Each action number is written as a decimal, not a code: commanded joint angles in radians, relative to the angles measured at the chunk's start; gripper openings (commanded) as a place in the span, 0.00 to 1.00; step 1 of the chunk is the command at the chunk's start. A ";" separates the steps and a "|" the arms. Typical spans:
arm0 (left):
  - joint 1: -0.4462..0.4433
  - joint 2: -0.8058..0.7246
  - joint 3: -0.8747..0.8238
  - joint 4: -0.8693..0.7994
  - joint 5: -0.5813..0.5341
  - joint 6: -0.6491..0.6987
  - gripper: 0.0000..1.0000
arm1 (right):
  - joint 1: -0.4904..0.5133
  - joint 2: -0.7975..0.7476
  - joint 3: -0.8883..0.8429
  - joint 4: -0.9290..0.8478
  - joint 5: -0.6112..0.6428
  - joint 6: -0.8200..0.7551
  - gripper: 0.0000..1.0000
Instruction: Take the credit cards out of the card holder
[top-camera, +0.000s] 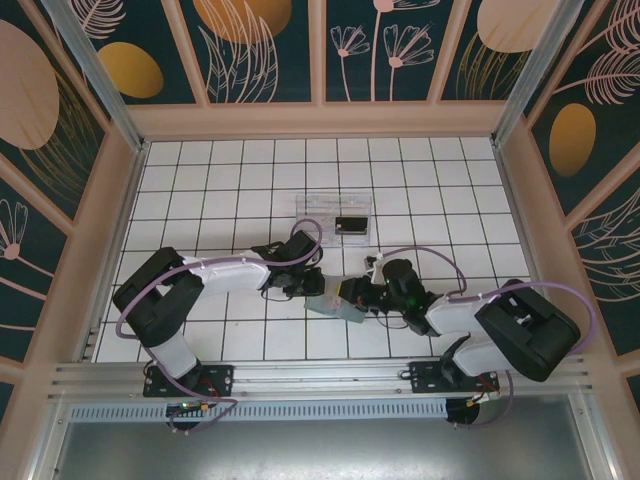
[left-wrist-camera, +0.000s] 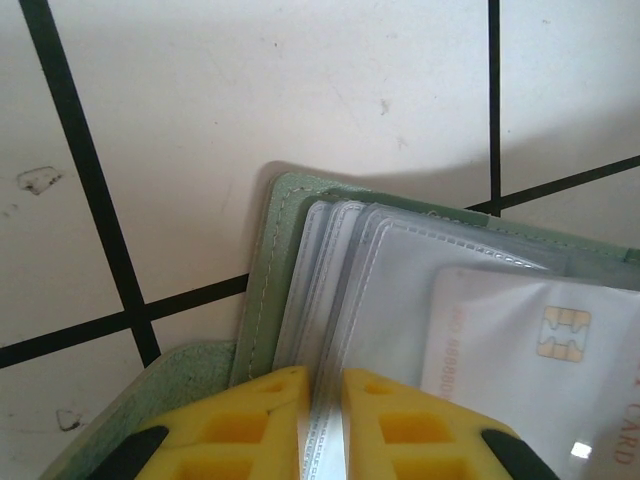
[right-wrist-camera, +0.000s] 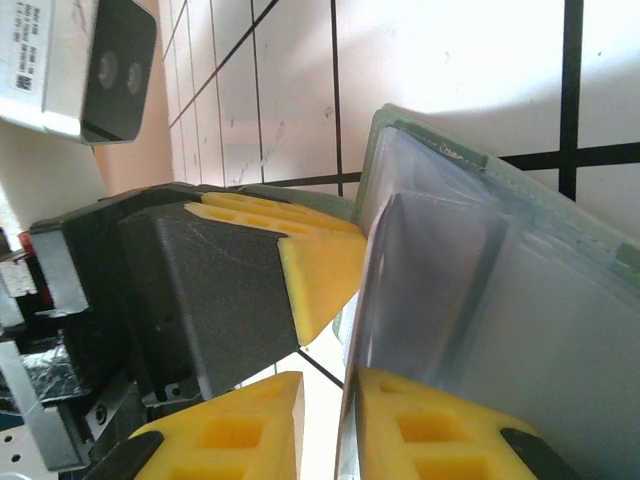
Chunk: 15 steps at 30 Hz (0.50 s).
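The left gripper (left-wrist-camera: 325, 425) holds its ribbed yellow pads (left-wrist-camera: 250, 420) part open over the edges of the clear plastic sleeves fanning out of the card holder (left-wrist-camera: 262, 290). Nothing is gripped between the two pads. The right gripper (right-wrist-camera: 328, 435) meets the holder from the opposite side. Its own yellow fingers (right-wrist-camera: 440, 430) are drawn nearly together around the edge of another glossy sleeve. The other arm's black housing and yellow tip press against the holder's cover just beside it.

The holder is a soft grey-green bifold with a stitched, rounded corner, and it stands open between the two tools. Inside it, a pale card (left-wrist-camera: 540, 370) with a gold chip and reddish lettering lies flat behind a transparent pocket, close to the left gripper's pads. Under the holder spreads the white tiled table (top-camera: 250, 170), a matt surface ruled by thin black grid lines and marked with a few scuffs. Beyond the holder, away from the arm bases and well apart from it, a black card (top-camera: 350, 225) lies flat in a clear plastic tray (top-camera: 315, 205).
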<state>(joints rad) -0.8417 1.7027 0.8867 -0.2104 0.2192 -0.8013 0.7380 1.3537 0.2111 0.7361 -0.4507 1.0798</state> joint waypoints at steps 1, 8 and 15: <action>-0.002 0.018 0.000 -0.091 -0.023 0.001 0.18 | -0.009 -0.037 0.001 -0.007 0.009 -0.009 0.19; -0.003 0.019 0.006 -0.096 -0.024 0.002 0.18 | -0.011 -0.038 0.064 -0.252 0.058 -0.047 0.05; -0.002 0.018 -0.002 -0.101 -0.026 -0.001 0.18 | -0.015 -0.102 0.099 -0.461 0.100 -0.086 0.01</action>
<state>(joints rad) -0.8417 1.7027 0.8913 -0.2298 0.2115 -0.8013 0.7322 1.2957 0.2863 0.4168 -0.4015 1.0321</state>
